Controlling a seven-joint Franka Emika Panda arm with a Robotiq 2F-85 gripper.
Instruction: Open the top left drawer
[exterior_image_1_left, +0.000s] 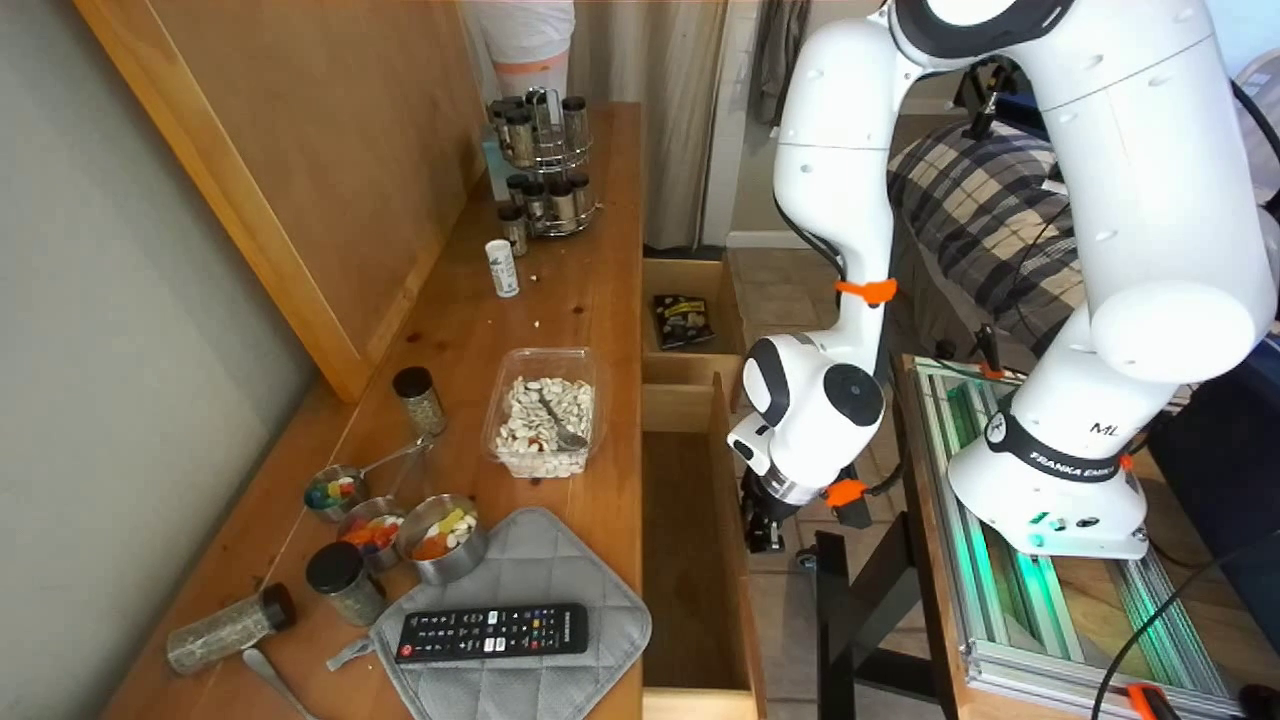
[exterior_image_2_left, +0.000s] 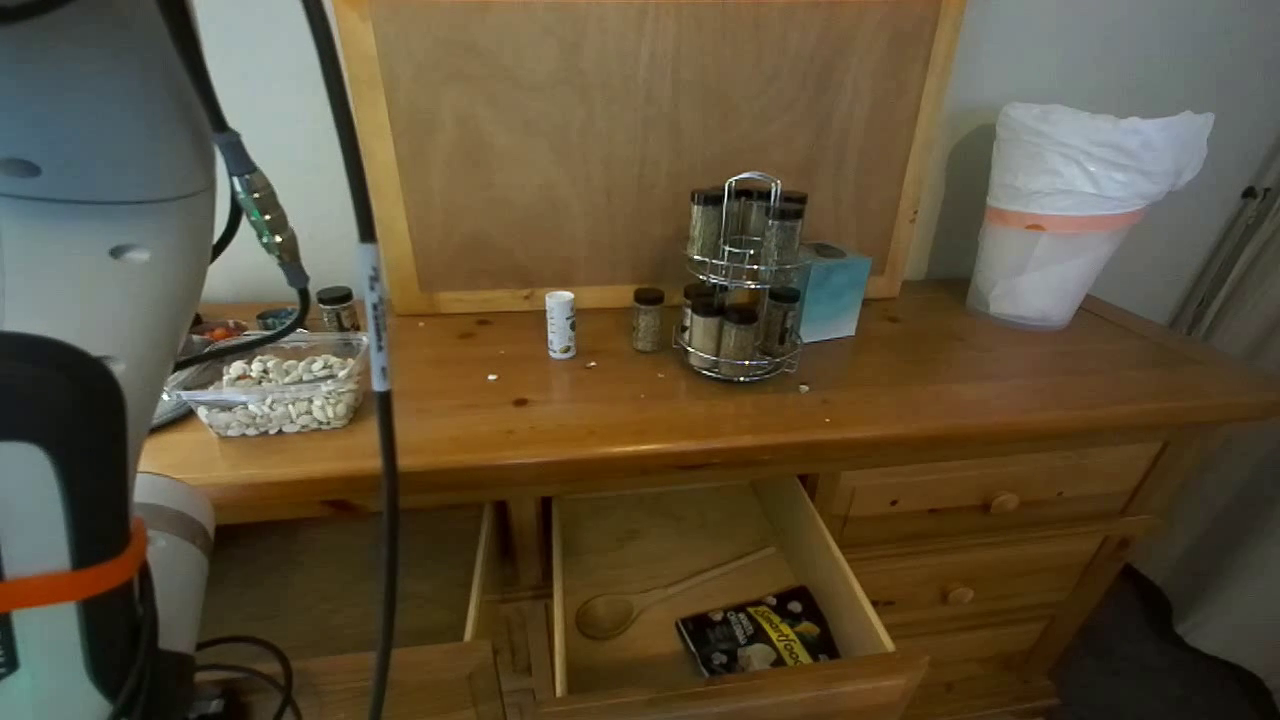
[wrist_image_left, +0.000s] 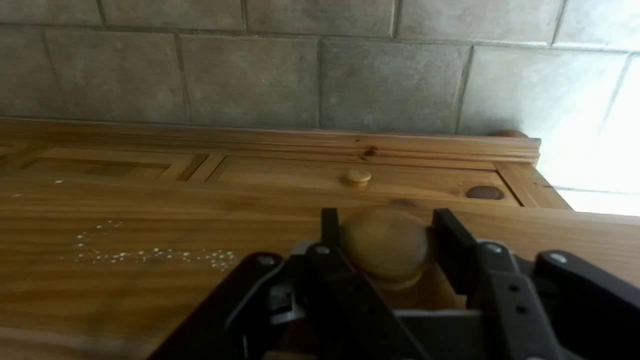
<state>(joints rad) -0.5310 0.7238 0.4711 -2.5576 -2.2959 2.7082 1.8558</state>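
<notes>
the claw (wrist_image_left: 386, 239) is clenched on the round knob (wrist_image_left: 384, 246), one finger (wrist_image_left: 330, 227) at its left and one at its right in the wrist view. this hold presumably suits the job: the knob is the pull point, and side contact should resist slipping during a straight pull. the top left drawer (exterior_image_1_left: 690, 560) stands well out from the dresser (exterior_image_1_left: 610, 290), its visible bottom bare. in an exterior view it lies immediately left of the claw, its front panel (exterior_image_1_left: 745, 600) next to the fingers; the arm (exterior_image_1_left: 838, 200) is set on the right, probably to pull without crossing the dresser. opening appears nearly complete; releasing the knob is the likely next step.
</notes>
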